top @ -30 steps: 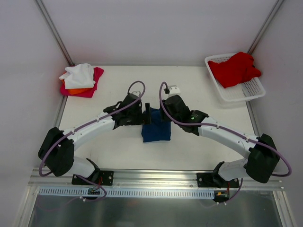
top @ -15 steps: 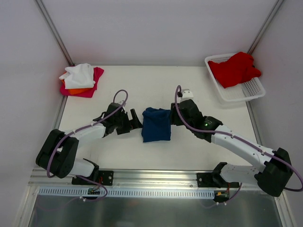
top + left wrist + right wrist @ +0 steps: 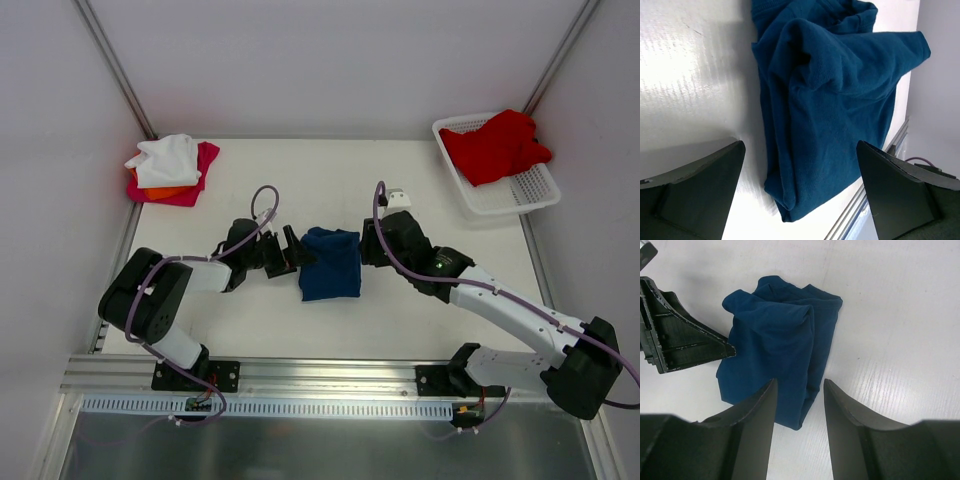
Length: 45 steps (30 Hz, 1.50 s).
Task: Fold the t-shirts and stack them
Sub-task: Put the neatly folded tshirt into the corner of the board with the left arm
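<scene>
A navy blue t-shirt point(image 3: 330, 263) lies folded into a small rectangle at the table's middle, also seen in the left wrist view point(image 3: 830, 90) and the right wrist view point(image 3: 775, 340). My left gripper point(image 3: 296, 252) is low by its left edge, open wide, the cloth's near corner between but not touching the fingers point(image 3: 700, 190). My right gripper point(image 3: 366, 246) hovers at the shirt's right edge point(image 3: 800, 381), open with nothing held. White, orange and magenta t-shirts point(image 3: 170, 165) are stacked at the back left. A red t-shirt point(image 3: 495, 145) fills the basket.
The white lattice basket point(image 3: 500, 205) stands at the back right corner. A metal rail point(image 3: 330, 375) runs along the table's near edge by the arm bases. In the right wrist view the left gripper's finger point(image 3: 680, 335) shows beside the shirt.
The right gripper has drawn away a little to the navy shirt's right side. The left arm has come down lower and turned its gripper. The shirt now lies flat and uncovered.
</scene>
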Available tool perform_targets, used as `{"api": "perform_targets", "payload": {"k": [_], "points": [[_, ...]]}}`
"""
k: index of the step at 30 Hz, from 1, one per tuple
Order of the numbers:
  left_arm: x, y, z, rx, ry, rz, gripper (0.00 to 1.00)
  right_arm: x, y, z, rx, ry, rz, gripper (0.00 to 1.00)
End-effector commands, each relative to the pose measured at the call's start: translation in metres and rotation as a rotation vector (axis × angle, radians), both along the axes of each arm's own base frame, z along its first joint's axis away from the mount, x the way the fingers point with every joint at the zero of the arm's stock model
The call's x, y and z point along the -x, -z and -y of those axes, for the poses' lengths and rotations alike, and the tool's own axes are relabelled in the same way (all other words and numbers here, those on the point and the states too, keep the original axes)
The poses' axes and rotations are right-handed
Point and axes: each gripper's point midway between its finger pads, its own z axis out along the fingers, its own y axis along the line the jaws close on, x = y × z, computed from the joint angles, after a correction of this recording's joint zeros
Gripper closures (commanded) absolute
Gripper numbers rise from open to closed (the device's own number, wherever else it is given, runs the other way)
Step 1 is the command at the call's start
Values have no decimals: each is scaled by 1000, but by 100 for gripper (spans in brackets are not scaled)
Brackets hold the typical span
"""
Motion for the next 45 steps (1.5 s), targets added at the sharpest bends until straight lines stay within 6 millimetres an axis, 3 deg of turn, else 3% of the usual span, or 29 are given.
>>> {"api": "perform_targets", "payload": {"k": [1, 5, 8, 13, 19, 27, 33, 37, 40, 41, 45], "points": [[16, 18, -2, 16, 20, -56, 3, -2, -15, 2, -7, 1, 33, 55], [23, 24, -3, 36, 15, -76, 11, -5, -18, -2, -15, -3, 36, 55], [30, 29, -5, 40, 14, -89, 11, -5, -19, -5, -21, -8, 35, 55], [28, 25, 4, 106, 37, -81, 12, -6, -24, -8, -35, -15, 42, 55], [25, 36, 10, 145, 48, -103, 18, -4, -31, -5, -48, -13, 55, 56], [19, 41, 15, 144, 63, -105, 50, -3, -34, -6, -54, -17, 56, 57], [15, 46, 23, 138, 83, -100, 59, -2, -37, -4, -57, -18, 62, 58], [9, 48, 32, 141, 96, -100, 70, -1, -36, -4, -52, -19, 61, 59], [7, 50, 36, 138, 106, -103, 86, -1, -37, -3, -53, -19, 62, 59], [5, 48, 39, 138, 112, -100, 97, 0, -37, -3, -53, -20, 62, 59], [-1, 45, 43, 120, 123, -94, 100, 0, -35, -2, -50, -16, 59, 59]]}}
